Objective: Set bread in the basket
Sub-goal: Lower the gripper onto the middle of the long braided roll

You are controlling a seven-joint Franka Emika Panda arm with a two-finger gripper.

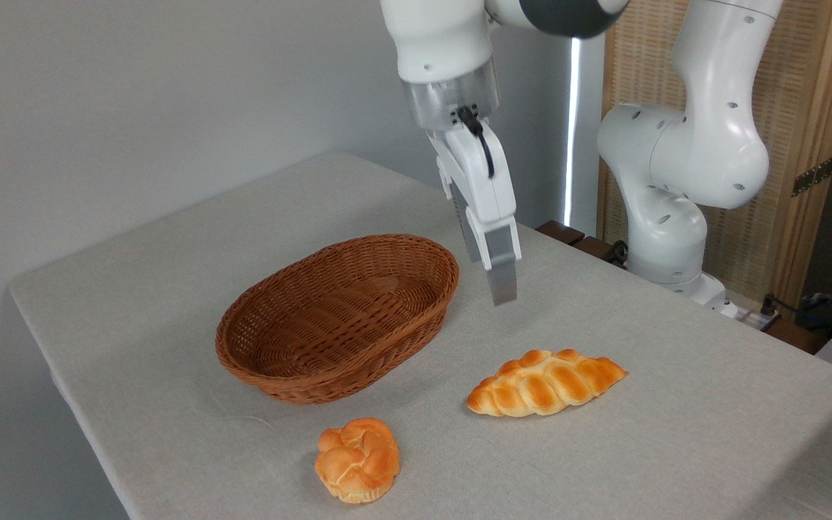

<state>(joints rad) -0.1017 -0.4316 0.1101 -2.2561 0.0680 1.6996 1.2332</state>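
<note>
- Gripper hangs above the table, seen edge-on; can't tell if fingers are spread or pressed; holds nothing.
- Bread lies on table, right of basket, apart.
- Basket empty: grasp, lift, drop all left.
- Round bun in front, untouched.

Round knotted bun sits on my table, at its near edge, golden-orange with paler creases. Table wears a pale grey-beige cloth, smooth, lightly wrinkled left of the bun. Behind the table's far side I note a plain grey wall. Beyond the table's right far corner stands a woven cane screen in a light wood frame, with a dark hinge. Cables lie low beside the table's right edge.
</note>
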